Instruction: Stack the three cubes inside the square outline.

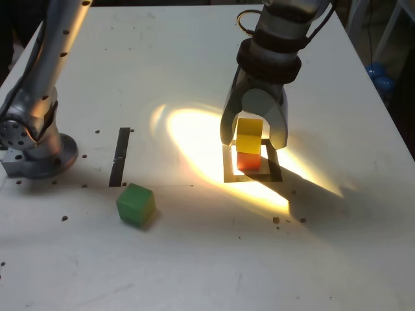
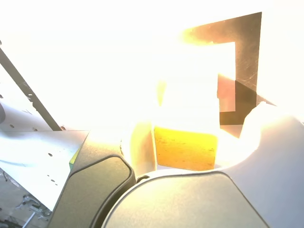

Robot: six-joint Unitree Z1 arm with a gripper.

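Items, listed from near to far in the exterior view, with places reckoned from the square outline.

Bench, white-topped, dark-spotted (image 1: pixel 162 272): we find it carrying everything below.

Cube, solid green, matte (image 1: pixel 135 205): we see it nearer than the outline and well off to the exterior view's left, on the bench, turned at an angle.

Square outline, flat black tape with a white centre (image 1: pixel 273 173): we note it lying in a bright yellowish patch of light.

Cube, solid red (image 1: pixel 248 161): we place it inside the outline.

Cube, solid yellow (image 1: pixel 249 136): we record it above the outline's centre, on top of the red cube.

Hand, grey, two-fingered (image 1: pixel 253 145): we see it spread over the outline, a finger on either side of the yellow cube, with gaps showing.

Strip, straight black tape (image 1: pixel 120 157): to the exterior view's left of the outline.

Arm base, round grey metal (image 1: pixel 57 162): farther left, beyond the strip.
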